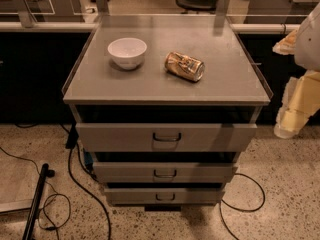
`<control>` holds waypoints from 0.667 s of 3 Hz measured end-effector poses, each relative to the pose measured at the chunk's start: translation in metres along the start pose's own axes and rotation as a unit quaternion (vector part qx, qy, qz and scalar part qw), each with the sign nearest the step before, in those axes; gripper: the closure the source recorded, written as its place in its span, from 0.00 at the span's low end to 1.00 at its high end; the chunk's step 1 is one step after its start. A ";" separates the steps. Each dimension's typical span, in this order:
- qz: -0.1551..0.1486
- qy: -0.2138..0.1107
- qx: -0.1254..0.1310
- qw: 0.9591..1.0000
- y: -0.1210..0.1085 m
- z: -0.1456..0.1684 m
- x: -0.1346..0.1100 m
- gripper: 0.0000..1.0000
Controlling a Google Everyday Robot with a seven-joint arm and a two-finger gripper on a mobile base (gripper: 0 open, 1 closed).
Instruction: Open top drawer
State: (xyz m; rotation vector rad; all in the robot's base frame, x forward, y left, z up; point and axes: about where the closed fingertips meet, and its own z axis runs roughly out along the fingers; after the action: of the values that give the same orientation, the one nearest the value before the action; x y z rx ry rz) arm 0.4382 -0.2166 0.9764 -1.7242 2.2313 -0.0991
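The gripper [292,111] hangs right of the desk [150,86], its fingers wide apart; 1 bowl [127,52] and 1 can [184,66] sit above the top drawer [115,136].

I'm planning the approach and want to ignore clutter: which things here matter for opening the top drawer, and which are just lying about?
For the job: top drawer, its handle, the pincer at the right edge, apart from the cabinet.
Lying about: white bowl, can on its side, middle drawer, bottom drawer, floor cables.
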 end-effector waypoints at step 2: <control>0.003 -0.040 -0.001 0.999 0.004 0.009 0.004 0.00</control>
State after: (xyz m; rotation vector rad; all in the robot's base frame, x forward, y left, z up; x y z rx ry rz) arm 0.4359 -0.2176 0.9662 -1.6916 2.1799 -0.0252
